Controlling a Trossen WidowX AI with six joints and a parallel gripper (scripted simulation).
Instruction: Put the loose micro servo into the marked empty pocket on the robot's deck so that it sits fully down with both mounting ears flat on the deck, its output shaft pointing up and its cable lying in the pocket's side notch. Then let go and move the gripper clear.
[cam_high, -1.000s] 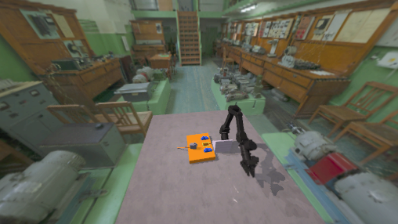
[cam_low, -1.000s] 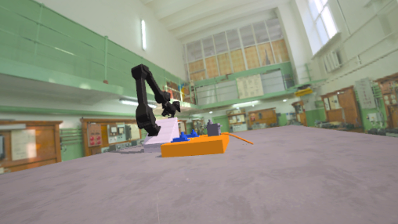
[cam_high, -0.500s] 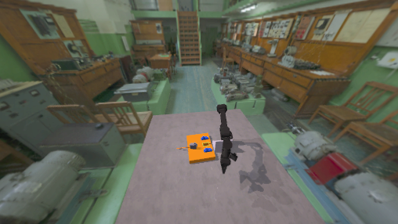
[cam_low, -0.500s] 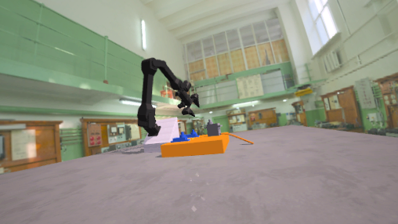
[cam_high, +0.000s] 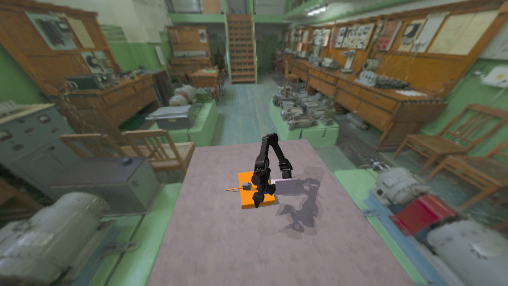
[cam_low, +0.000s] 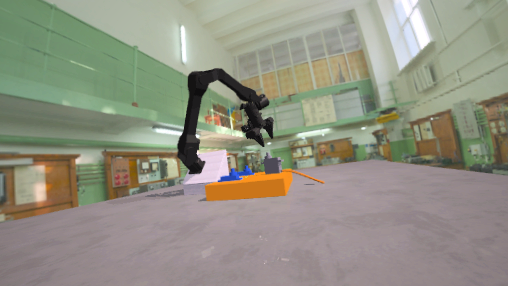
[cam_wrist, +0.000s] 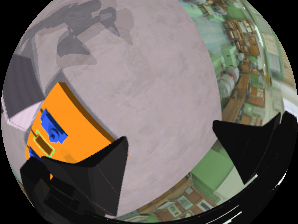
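Servo (cam_low: 272, 164) not yet picked, seen standing on orange deck (cam_low: 250, 186) nr table's far edge; gripper (cam_low: 257, 131) held wide open, empty, above deck; grasp, insertion, release all pending.

Arm arched, tool (cam_low: 259, 131) raised (wide open, empty)

Matt orange deck (cam_low: 248, 188), matt black arm (cam_low: 192, 117), rough grey table top (cam_low: 325, 235)

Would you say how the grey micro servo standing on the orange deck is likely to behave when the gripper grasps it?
The micro servo looks small and boxy, so probably rigid and light. Its thin orange cable trails off the deck and may drag. The open gripper hovers above it.
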